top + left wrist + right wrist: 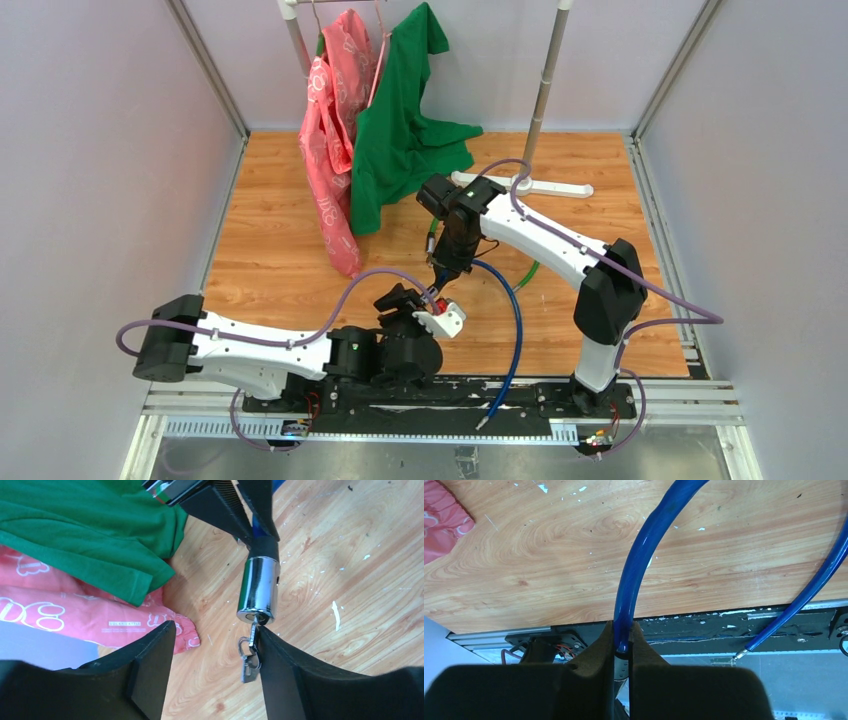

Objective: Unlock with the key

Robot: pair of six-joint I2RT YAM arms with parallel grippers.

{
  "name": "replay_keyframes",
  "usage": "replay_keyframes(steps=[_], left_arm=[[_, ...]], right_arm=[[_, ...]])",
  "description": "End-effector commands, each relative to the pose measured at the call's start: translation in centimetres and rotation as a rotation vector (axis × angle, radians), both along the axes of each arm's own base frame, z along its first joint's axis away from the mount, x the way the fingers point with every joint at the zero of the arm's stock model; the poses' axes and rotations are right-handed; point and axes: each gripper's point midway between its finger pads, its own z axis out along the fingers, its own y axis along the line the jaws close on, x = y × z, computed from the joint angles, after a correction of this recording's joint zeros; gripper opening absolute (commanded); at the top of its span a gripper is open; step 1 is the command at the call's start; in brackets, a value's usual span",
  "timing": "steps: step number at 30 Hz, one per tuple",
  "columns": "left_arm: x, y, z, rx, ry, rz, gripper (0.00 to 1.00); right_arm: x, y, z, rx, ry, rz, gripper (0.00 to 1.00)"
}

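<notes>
The turning step is judged to be in hand, since the key [254, 631] is already seated in the keyhole at the lower end of the chrome lock [258, 587]. A keyring [248, 660] hangs below it. The lock is held off the table [350, 580], in the air between the two arms near the middle of the workspace, with its keyhole end pointed toward the left wrist. The right gripper [623, 625] is clamped tight on the blue cable [644, 545], just where the cable enters the lock, so the lock is steadied from above. The left gripper [215, 626] is spread wide and nothing is grasped by it. The key lies just inside its right-hand finger [290, 675], and whether it is touched there cannot be told. The other finger stands well apart from the key. For the next move, the left gripper would need to be centred on the key's head and closed on its flat faces rather than on the loose keyring. The wrist would then be rolled about the key's axis while the right grip is kept firm, so that the lock does not twist along with it. A slip onto the keyring, or a sideways push on the key, is judged the likeliest fault.
</notes>
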Motion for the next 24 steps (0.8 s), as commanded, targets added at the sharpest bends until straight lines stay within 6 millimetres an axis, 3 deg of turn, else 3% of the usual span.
replay_keyframes(steps=[1,4,6,9,17,24], left_arm=[[0.8,1.3,2.1,-0.103,-0.012,0.070,0.69],[0.6,1.6,2.4,-0.134,0.010,0.060,0.77],[0.4,1.8,2.6,-0.149,0.027,0.054,0.93],[0.2,1.9,3.0,-0.163,0.053,0.046,0.99],[-0.4,2.1,6.2,-0.258,0.106,0.033,1.00],[-2.6,0.9,8.3,-0.333,0.233,-0.153,1.00]], right_arm=[[-4.9,-2.1,0.5,-0.070,0.137,0.105,0.00],[-4.7,-2.1,0.7,-0.070,0.122,0.098,0.00],[-4.6,-2.2,0.8,-0.073,0.113,0.095,0.00],[-4.5,-2.2,0.9,-0.073,0.106,0.092,0.00],[-4.2,-2.6,1.4,-0.078,0.072,0.079,0.00],[-3.7,-2.7,2.0,-0.077,0.043,0.068,0.00]])
